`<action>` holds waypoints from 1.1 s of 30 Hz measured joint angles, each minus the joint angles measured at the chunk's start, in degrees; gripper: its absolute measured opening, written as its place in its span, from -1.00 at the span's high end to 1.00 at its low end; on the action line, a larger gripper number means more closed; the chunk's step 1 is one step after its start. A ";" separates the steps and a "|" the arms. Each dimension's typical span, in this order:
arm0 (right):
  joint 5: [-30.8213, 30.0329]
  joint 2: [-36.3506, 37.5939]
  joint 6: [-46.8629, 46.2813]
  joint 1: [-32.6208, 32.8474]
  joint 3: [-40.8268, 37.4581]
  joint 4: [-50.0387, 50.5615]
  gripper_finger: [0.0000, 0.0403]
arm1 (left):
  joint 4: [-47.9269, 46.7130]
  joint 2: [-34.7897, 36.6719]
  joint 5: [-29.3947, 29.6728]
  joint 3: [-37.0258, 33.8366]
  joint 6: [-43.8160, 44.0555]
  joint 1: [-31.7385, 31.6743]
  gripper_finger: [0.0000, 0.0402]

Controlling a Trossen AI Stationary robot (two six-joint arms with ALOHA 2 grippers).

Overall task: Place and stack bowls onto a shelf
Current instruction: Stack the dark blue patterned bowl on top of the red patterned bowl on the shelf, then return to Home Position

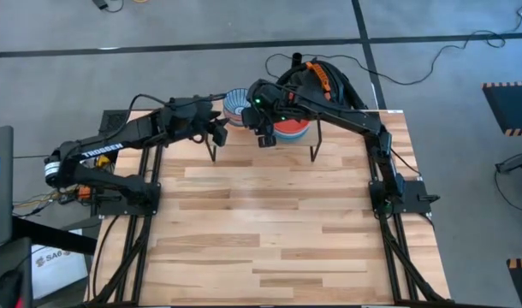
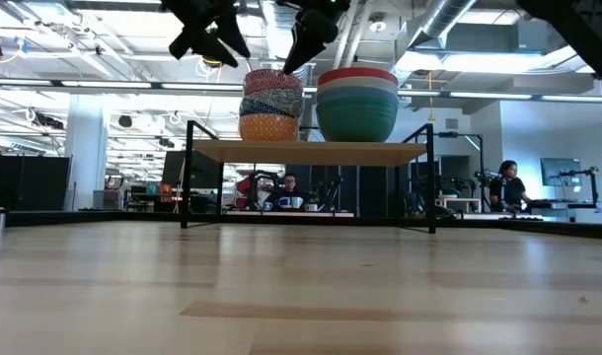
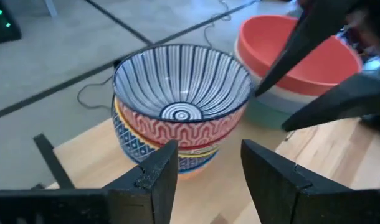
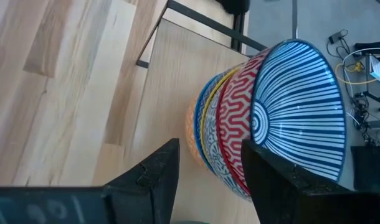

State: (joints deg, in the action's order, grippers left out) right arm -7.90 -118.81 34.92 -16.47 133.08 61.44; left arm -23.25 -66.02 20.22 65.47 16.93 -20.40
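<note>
The shelf (image 2: 311, 151) stands at the table's far middle and bears two stacks of bowls. On its left part is a patterned stack (image 2: 271, 104) topped by a blue-and-white striped bowl (image 3: 180, 93). On its right part is a plain stack (image 2: 357, 104) topped by a red bowl (image 3: 296, 56). My left gripper (image 1: 219, 132) hovers open to the left of and above the patterned stack (image 1: 237, 104), touching nothing. My right gripper (image 1: 265, 137) hovers open above the gap between the two stacks, nothing between its fingers (image 4: 159, 174).
The shelf's thin black legs (image 1: 214, 154) stand on the slatted wooden tabletop (image 1: 269, 231), which stretches toward the near edge. Black arm frames (image 1: 133, 197) run along both table sides. People sit at desks in the room beyond (image 2: 505, 182).
</note>
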 joint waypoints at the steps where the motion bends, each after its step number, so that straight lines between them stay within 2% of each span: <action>1: -0.02 0.12 -0.01 0.02 0.07 0.01 0.01 | -0.24 -0.35 -0.03 0.02 0.22 -0.19 0.20; 10: -0.11 0.30 -3.75 0.55 0.15 2.30 0.01 | -4.56 -1.16 -0.34 -0.01 2.45 -0.59 0.20; 18: 1.10 3.73 -8.28 1.04 0.35 4.21 0.01 | -4.23 3.41 1.09 0.00 2.62 -0.56 0.20; 22: 8.27 6.01 -16.73 -0.73 0.50 3.94 0.04 | -4.19 6.54 2.64 0.00 2.58 0.08 0.20; 25: 16.72 6.62 -27.08 -2.95 0.60 2.82 0.11 | -3.67 8.98 6.73 -0.94 2.25 3.11 0.20; 26: 17.59 6.61 -28.23 -3.25 0.55 3.24 0.13 | -3.80 10.22 8.70 -2.31 2.67 4.69 0.20; 30: 14.00 6.61 -28.05 1.27 0.40 4.31 0.25 | -2.29 15.71 16.80 -11.66 8.25 12.91 0.20; 33: 6.27 6.67 -27.58 6.19 0.44 4.13 0.31 | 1.18 20.27 20.29 -18.74 13.42 19.11 0.20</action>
State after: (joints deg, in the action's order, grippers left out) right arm -1.63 -112.14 7.35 -10.28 133.51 65.57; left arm -22.07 -45.74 40.51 46.74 30.35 -1.29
